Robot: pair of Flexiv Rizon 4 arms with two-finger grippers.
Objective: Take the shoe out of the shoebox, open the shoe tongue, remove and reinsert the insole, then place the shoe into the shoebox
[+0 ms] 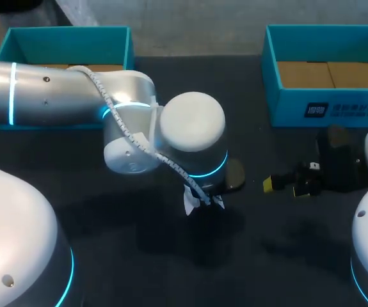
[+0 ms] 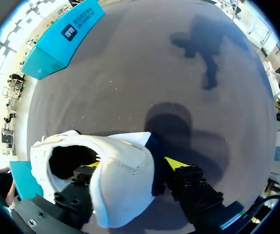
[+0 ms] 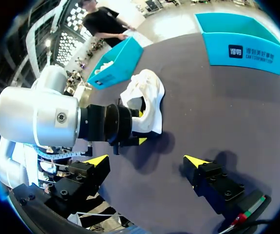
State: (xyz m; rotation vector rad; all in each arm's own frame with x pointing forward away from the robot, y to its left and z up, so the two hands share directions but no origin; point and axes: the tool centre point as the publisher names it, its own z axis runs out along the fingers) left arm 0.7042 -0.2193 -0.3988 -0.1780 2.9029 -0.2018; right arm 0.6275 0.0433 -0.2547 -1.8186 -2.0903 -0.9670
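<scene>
Evidently the first step is done: the white fabric shoe (image 2: 122,185) is out of the box and is at the middle of the dark table (image 1: 280,256), well apart from the teal cardboard shoebox at the far left (image 1: 68,29) and the second teal shoebox at the far right (image 1: 286,105). It is about to be pinched by the left claw (image 2: 135,165): one yellow-tipped finger is set inside the opening and the other beside the outer side, with the shoe's wall not yet clamped between them. The right claw (image 3: 147,161) is spread wide with nothing between its fingers, and is found at the right of the table, near the far-right box. Whether the tongue has been opened cannot be told. No loose insole is seen, so the tongue, the insole and the return to the box are judged to be left.

From the head view the shoe is almost wholly hidden under the silver left arm (image 1: 56,93), and only a scrap of white is shown below the wrist. The closing claw itself is revealed only by the left wrist view. The shoe's place between the two boxes is shown best by the right wrist view, where it is seen ahead of the spread fingers. Whether the sole is touching the table cannot be told
</scene>
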